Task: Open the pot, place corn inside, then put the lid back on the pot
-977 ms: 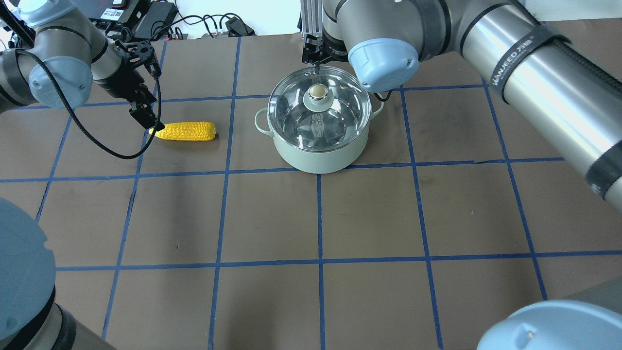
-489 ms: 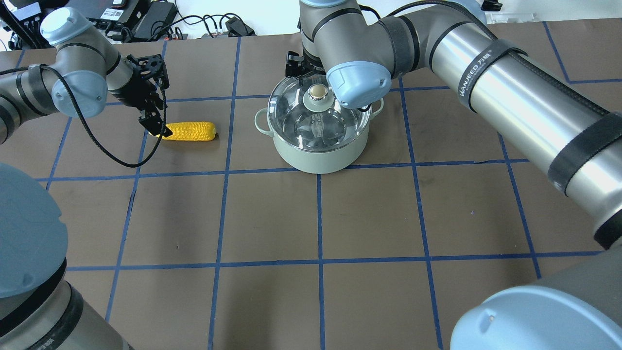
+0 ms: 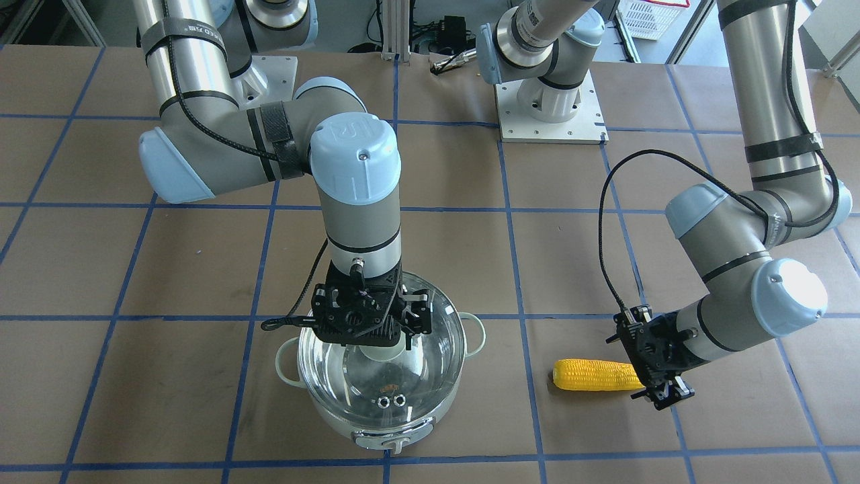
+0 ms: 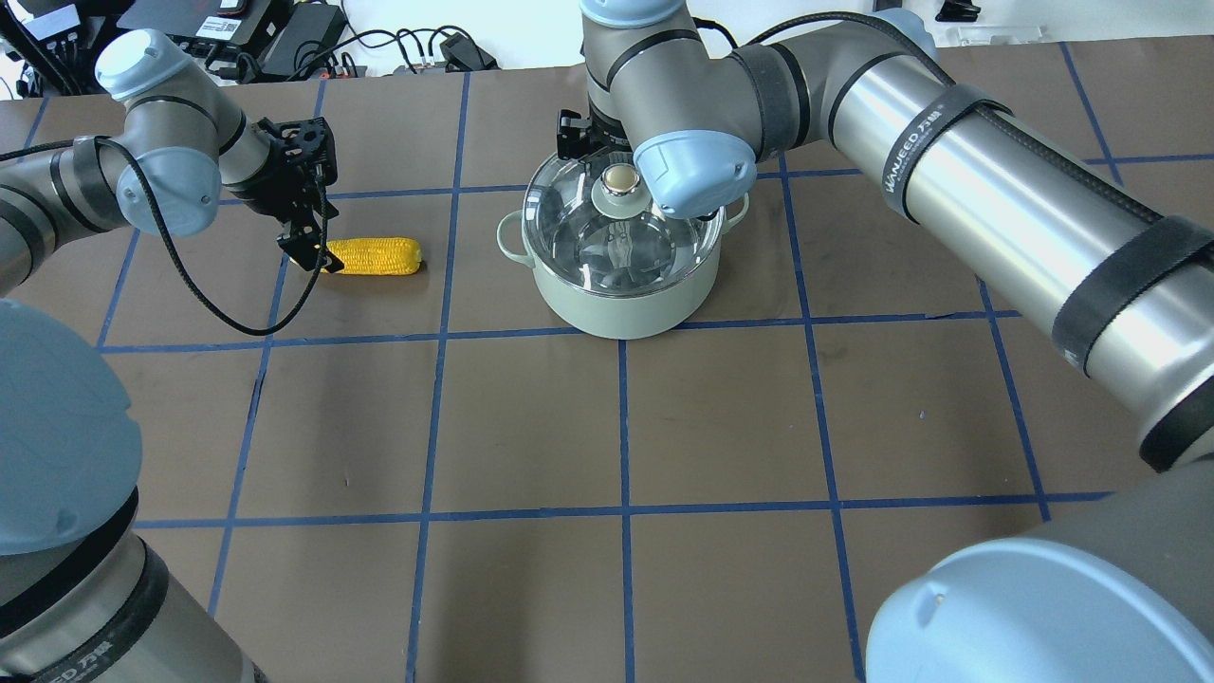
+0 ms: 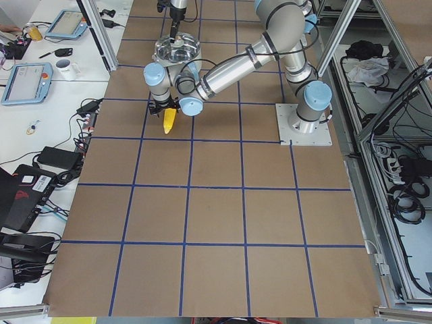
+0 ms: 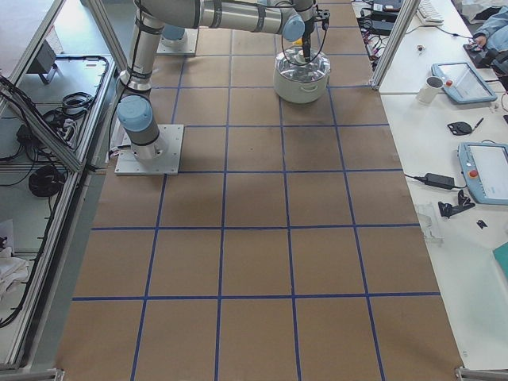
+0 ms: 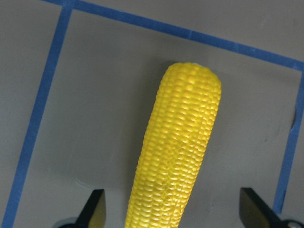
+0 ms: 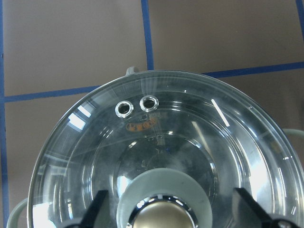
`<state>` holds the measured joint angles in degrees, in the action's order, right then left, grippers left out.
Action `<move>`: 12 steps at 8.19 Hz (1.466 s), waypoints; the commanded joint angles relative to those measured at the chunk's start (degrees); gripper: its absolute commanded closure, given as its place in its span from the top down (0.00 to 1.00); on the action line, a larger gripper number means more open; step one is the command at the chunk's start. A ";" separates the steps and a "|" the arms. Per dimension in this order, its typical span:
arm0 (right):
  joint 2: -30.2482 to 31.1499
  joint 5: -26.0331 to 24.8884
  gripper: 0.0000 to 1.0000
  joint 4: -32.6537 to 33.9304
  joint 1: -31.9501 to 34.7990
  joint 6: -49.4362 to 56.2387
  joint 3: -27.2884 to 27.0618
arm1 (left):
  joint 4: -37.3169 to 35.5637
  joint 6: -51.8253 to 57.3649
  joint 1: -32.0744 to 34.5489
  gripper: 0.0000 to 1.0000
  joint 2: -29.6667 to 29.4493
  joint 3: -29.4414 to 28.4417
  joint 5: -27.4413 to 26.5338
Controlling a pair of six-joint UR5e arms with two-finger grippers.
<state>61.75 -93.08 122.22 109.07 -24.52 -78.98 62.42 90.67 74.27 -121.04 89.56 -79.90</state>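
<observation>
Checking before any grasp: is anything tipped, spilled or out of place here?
Nothing stands out: the lid sits squarely on the upright pot, the corn lies flat and whole, and the left pincer and right pincer are open.

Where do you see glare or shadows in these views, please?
Right wrist view: bright glare streaks on the lid. Overhead view: reflections on that glass obscure the inside of the pot. Left wrist view: the corn is evenly lit, soft shadow beside it.
</observation>
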 commanded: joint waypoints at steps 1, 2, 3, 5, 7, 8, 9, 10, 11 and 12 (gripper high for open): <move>-0.49 0.09 0.84 0.13 0.00 0.00 -0.03 | -0.98 2.66 0.00 1.00 -2.00 -0.09 0.28; -0.49 0.09 0.82 0.13 0.00 0.00 -0.03 | -1.60 2.67 0.00 1.00 -2.44 -0.09 0.28; -0.49 0.09 0.80 0.13 0.00 -0.18 -0.03 | -1.69 2.76 0.00 1.00 -2.44 -0.09 0.28; -0.58 0.18 0.61 -0.13 0.00 -0.09 -0.03 | -1.69 2.67 0.00 1.00 -3.06 -0.09 0.36; -0.49 0.88 0.45 -0.14 0.00 -0.18 -0.03 | -5.11 2.41 0.00 1.00 -4.11 -0.09 0.19; -0.49 1.32 0.40 -0.14 0.00 0.08 0.49 | -5.12 2.06 0.00 1.00 -4.20 -0.09 0.10; -0.32 1.32 0.37 -0.14 0.00 0.35 0.76 | -5.21 2.40 0.00 0.67 -4.20 -0.17 0.01; -0.14 1.32 0.37 -0.22 -0.09 0.61 1.80 | -5.21 2.23 0.00 0.26 -4.20 -0.17 -0.16; 0.55 1.32 0.38 -0.75 -0.09 0.87 3.03 | -5.12 1.71 0.00 0.00 -4.29 -0.17 -0.25; 2.30 1.32 0.38 -2.06 -0.09 1.75 3.04 | -4.94 0.05 0.00 0.00 -4.12 -0.17 -0.43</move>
<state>61.95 -91.78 121.73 109.02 -23.85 -76.92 57.30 92.61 74.27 -125.25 89.40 -80.06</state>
